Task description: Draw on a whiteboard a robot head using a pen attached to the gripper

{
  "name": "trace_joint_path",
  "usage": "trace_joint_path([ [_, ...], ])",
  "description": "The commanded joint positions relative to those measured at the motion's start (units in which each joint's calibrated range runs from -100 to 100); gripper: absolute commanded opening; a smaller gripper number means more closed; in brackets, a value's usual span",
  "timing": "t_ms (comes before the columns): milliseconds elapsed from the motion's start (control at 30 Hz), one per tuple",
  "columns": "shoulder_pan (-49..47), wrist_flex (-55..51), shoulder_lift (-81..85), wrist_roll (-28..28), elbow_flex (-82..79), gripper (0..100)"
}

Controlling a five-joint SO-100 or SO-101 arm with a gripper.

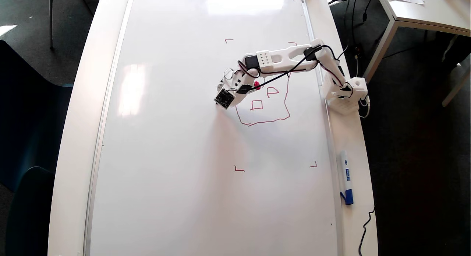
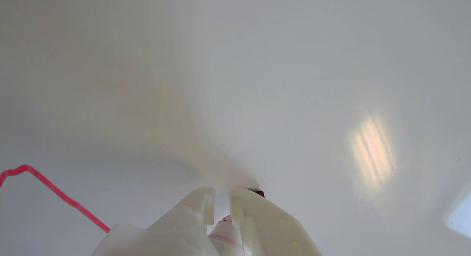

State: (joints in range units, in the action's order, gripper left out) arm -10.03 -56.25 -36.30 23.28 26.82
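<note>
The whiteboard [image 1: 176, 138] fills most of the overhead view. On it is the red robot head [image 1: 284, 105]: a wobbly outline with a small square and a D shape inside; its upper left part is hidden under the arm. The white gripper [image 1: 235, 101] hangs over the outline's left side, its black square module at the tip. The pen's red end [image 1: 257, 85] shows by the wrist. In the wrist view the two white fingers [image 2: 254, 219] are shut on the pen [image 2: 225, 232], whose red tip [image 2: 258, 193] touches the whiteboard [image 2: 294, 83]. A red line [image 2: 55, 191] runs at the lower left.
Red corner marks [image 1: 239, 169] sit around the drawing. A white marker with a blue cap [image 1: 346, 176] lies on the table's right edge. The arm's white base [image 1: 347, 95] stands beside the board's frame. Another table [image 1: 423, 13] is at the upper right.
</note>
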Motion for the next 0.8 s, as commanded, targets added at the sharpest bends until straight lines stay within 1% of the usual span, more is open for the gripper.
trace_joint_path([
  [0,0.56,0.99,-0.05,-0.76,0.28,1],
  [367,3.73,0.99,-0.05,-1.45,-0.08,1],
  [433,4.62,0.99,0.28,-2.58,-0.17,1],
  [533,5.5,0.82,0.62,-2.69,-0.26,1],
  [767,6.16,-2.48,2.21,-2.31,-1.71,1],
])
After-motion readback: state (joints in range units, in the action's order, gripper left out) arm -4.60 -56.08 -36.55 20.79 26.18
